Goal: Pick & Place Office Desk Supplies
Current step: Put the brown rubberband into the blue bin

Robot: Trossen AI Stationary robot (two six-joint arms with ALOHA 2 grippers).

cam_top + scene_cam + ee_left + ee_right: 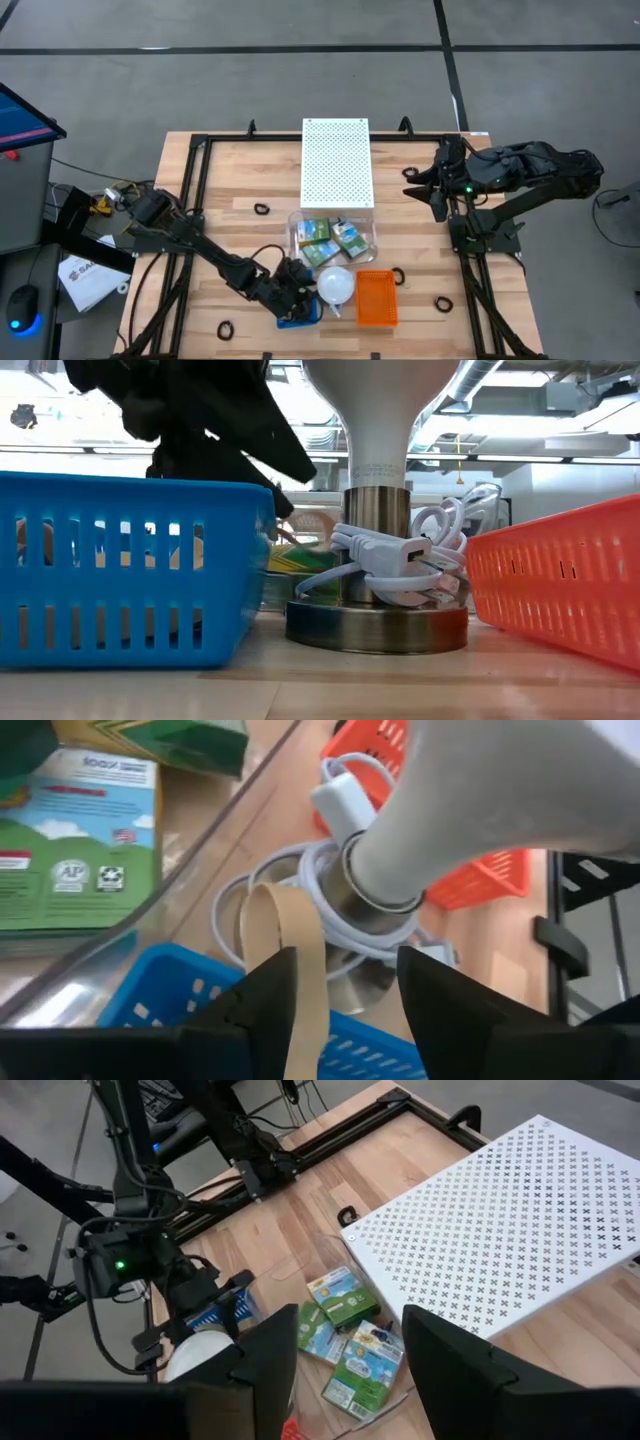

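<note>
Tan rubber band [285, 955] sits in gap between my left gripper [345, 985] fingers, jaws spread, no pinch on it. Gripper hovers over blue basket [300, 318], table 6 o'clock.

Risk I see: band clings to one finger, misses basket, or snags white cable [330, 880] round lamp [335, 285] at basket's 2 o'clock.

Crayon boxes [330, 240] in clear tray, 12 o'clock of lamp.

Right gripper [437, 190] idle, jaws spread, table 2 o'clock.

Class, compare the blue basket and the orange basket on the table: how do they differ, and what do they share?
The blue basket is partly hidden under the left gripper, while the orange basket stands uncovered. The blue basket sits left of the lamp, the orange basket right of it. A tan rubber band hangs over the blue one, none over the orange. Both have slotted walls.
</note>
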